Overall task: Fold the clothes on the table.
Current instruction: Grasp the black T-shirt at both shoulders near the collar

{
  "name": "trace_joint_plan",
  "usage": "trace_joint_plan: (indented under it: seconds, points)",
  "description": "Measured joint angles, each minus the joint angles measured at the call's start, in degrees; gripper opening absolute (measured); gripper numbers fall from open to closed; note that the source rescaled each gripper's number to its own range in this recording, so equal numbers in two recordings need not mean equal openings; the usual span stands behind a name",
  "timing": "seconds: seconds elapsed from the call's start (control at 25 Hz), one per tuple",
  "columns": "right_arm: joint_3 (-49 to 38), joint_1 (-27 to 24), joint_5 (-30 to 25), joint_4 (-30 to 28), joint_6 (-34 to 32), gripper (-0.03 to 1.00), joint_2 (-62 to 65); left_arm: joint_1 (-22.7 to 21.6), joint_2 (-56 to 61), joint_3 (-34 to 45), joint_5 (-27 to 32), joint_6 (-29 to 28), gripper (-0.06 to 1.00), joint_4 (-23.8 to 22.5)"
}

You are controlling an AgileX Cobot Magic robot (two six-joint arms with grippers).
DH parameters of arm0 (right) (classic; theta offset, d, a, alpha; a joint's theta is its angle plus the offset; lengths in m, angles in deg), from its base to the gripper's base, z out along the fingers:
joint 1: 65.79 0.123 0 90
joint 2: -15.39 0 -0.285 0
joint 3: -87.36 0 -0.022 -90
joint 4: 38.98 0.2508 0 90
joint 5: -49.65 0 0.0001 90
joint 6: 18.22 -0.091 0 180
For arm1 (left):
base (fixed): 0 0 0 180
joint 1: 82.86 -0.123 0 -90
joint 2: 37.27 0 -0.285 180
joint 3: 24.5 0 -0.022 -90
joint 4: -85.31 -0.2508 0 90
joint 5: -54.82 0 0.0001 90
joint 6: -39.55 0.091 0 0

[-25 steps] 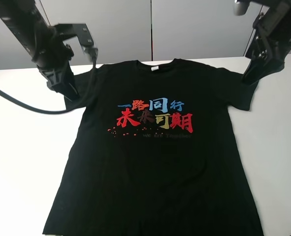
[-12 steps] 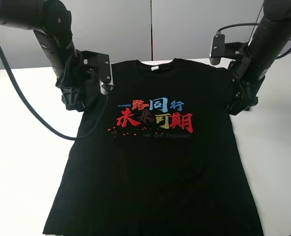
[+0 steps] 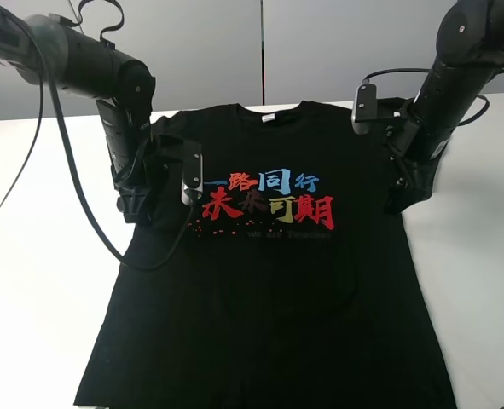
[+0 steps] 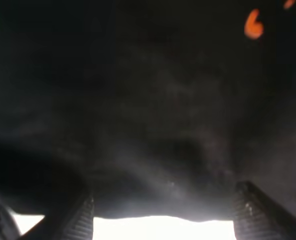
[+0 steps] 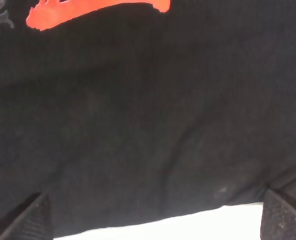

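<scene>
The left pincer (image 3: 137, 206) stands spread wide at the left side edge of the black T-shirt (image 3: 269, 290), which lies flat, print up, on the white surface (image 3: 38, 281). The right pincer (image 3: 402, 201) gapes likewise at its right edge.

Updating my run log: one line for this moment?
T-shirt: flat on table | left claw: open, T-shirt edge | right claw: open, T-shirt edge

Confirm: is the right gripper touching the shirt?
Cannot tell. Right wrist view: right gripper open astride the shirt edge; black on black hides any contact.
</scene>
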Motion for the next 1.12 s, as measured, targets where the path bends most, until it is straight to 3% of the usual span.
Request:
trace_joint_plan:
  seconds: [0.52, 1.12]
  points:
    - [0.0, 0.0, 1.1, 2.6, 1.0, 1.0, -0.1, 0.0, -4.2, -4.7, 1.2, 3.0, 0.97, 2.7]
    - [0.0, 0.0, 1.4, 2.8, 1.6, 1.0, -6.4, 0.0, -4.4, -5.1, 2.1, 3.5, 0.97, 2.7]
